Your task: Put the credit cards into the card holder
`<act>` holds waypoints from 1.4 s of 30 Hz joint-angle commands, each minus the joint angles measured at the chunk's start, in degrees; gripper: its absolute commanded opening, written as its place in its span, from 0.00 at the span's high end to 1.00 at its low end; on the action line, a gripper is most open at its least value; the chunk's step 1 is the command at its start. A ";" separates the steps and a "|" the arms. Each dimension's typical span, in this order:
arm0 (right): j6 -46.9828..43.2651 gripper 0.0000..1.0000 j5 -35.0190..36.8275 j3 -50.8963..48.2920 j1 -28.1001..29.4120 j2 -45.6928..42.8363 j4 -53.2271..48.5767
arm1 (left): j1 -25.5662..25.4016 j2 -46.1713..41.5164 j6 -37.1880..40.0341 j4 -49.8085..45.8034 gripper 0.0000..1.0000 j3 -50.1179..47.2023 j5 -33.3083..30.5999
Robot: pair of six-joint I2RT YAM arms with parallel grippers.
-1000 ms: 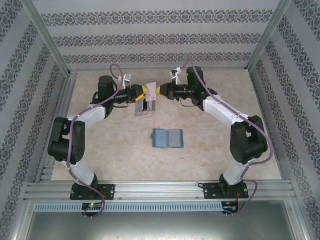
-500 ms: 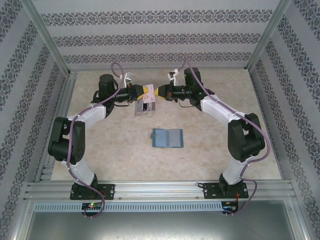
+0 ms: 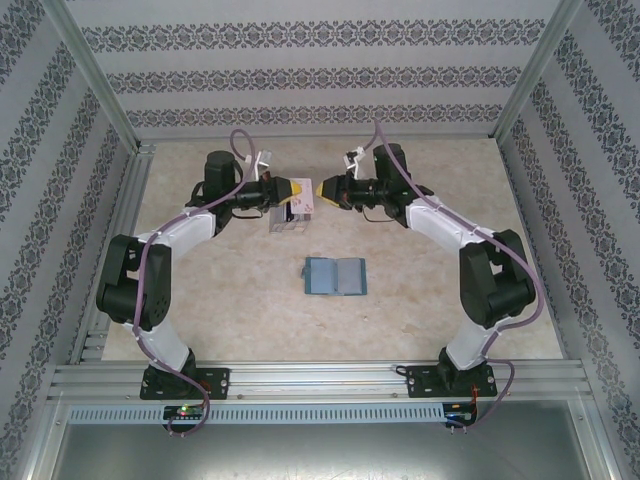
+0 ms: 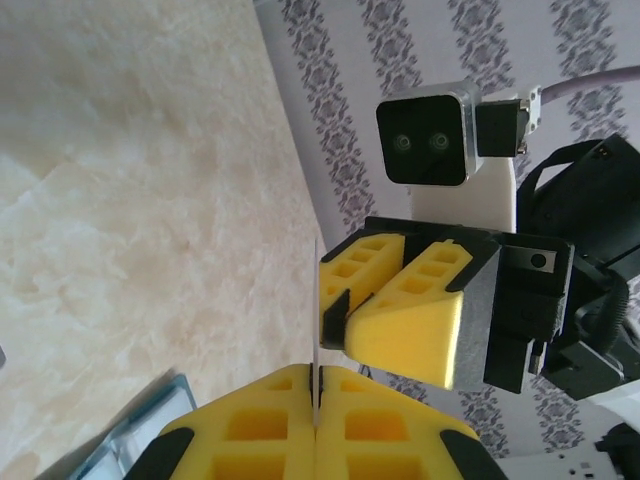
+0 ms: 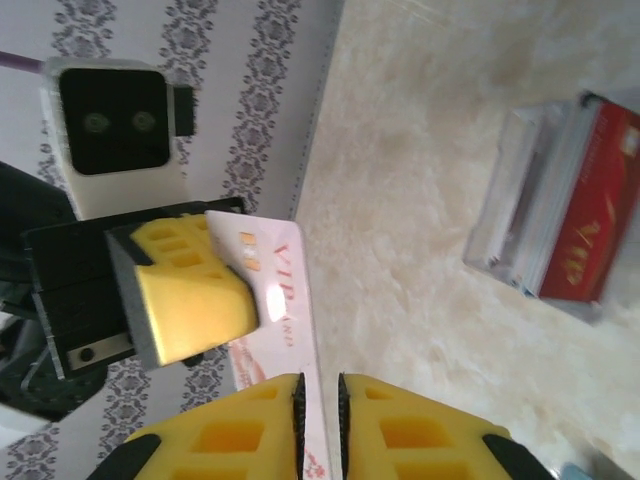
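A pale credit card [image 3: 305, 202] with red lettering hangs in the air between the two grippers, above the clear stand. My left gripper [image 3: 293, 190] is shut on it; the left wrist view has the card [image 4: 316, 290] edge-on, pinched between the pads of the left gripper [image 4: 316, 372]. My right gripper [image 3: 322, 190] faces it from the other side. Its jaws [image 5: 320, 388] stand slightly apart, with the card's [image 5: 280, 290] edge just clear of the fingertips. The teal card holder [image 3: 335, 275] lies open on the table, nearer the arm bases.
A clear plastic slotted stand [image 3: 290, 222] sits under the grippers, with a red card [image 5: 590, 220] and other cards upright in it. Patterned walls and metal rails enclose the table on three sides.
The left gripper has closed on the pale card and the right gripper has loosened its grip on it. Both grippers have shifted slightly.
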 commanded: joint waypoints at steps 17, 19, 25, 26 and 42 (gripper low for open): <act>-4.61 0.80 14.12 -32.02 -1.29 -17.69 -2.65 | -18.66 -0.83 -0.76 -3.33 1.00 -12.71 -14.05; -4.67 0.80 14.30 -32.72 -1.15 -17.59 -2.60 | -18.82 -0.42 -0.79 -3.20 1.00 -13.65 -15.07; -4.84 0.80 15.37 -33.13 0.38 -15.98 -2.09 | -19.31 2.35 -1.84 -1.85 1.00 -15.41 -17.33; -4.74 0.80 15.36 -32.92 0.47 -15.58 -2.11 | -19.34 2.89 -1.81 -2.05 1.00 -15.50 -17.85; -5.93 0.80 16.73 -31.98 1.53 -14.43 -3.75 | -19.44 8.57 -3.74 2.22 1.00 -14.43 -18.74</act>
